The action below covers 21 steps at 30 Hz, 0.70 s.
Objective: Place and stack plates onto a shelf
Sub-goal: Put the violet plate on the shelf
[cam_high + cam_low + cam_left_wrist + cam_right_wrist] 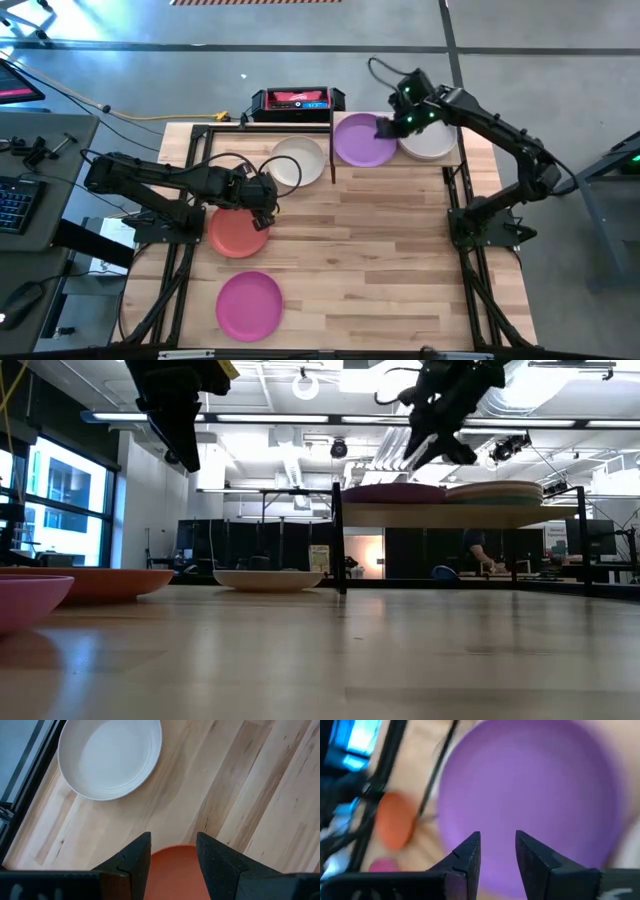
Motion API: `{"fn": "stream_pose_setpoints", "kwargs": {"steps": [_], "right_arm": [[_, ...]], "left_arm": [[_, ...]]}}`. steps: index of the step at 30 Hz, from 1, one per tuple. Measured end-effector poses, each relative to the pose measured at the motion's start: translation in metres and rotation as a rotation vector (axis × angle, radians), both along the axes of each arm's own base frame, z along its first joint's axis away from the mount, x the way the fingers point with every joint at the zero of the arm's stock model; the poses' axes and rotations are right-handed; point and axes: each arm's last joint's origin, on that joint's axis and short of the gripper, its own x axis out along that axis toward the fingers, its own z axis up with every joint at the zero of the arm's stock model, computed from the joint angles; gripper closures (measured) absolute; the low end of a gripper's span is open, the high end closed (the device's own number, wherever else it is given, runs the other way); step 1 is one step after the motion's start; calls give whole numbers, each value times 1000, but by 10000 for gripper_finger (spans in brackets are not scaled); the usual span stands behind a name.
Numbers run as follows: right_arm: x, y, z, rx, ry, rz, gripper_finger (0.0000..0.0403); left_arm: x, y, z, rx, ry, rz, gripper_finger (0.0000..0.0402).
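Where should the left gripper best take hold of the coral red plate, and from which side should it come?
Probably the rim. The coral red plate lies flat on the table, shallow and wide, so only its thin raised edge fits between fingers. The left gripper, open, hangs above the edge nearest the white plate; come straight down there.

Robotics lab, concrete floor (pixel 560 40), exposed ceiling ducts (pixel 290 460), keyboard (pixel 15 200)

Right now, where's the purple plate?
In the high view the purple plate lies on the shelf at the table's far right, beside a stack topped by a white plate, under the right claw.
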Motion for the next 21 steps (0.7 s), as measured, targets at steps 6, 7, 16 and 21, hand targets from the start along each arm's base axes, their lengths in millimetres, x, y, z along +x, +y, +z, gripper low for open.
{"fn": "stream_pose_setpoints", "kwargs": {"steps": [6,7,16,21], "right_arm": [[21,39,-5,87,35,173,302],[24,45,-6,81,50,185,302],[39,69,-11,24,138,177,315],[51,73,-22,43,178,190,320]], "left_arm": [[0,0,0,-1,-1,3,255],[0,0,0,-1,-1,3,255],[0,0,0,-1,0,3,255],[0,0,0,-6,0,1,255]]}}
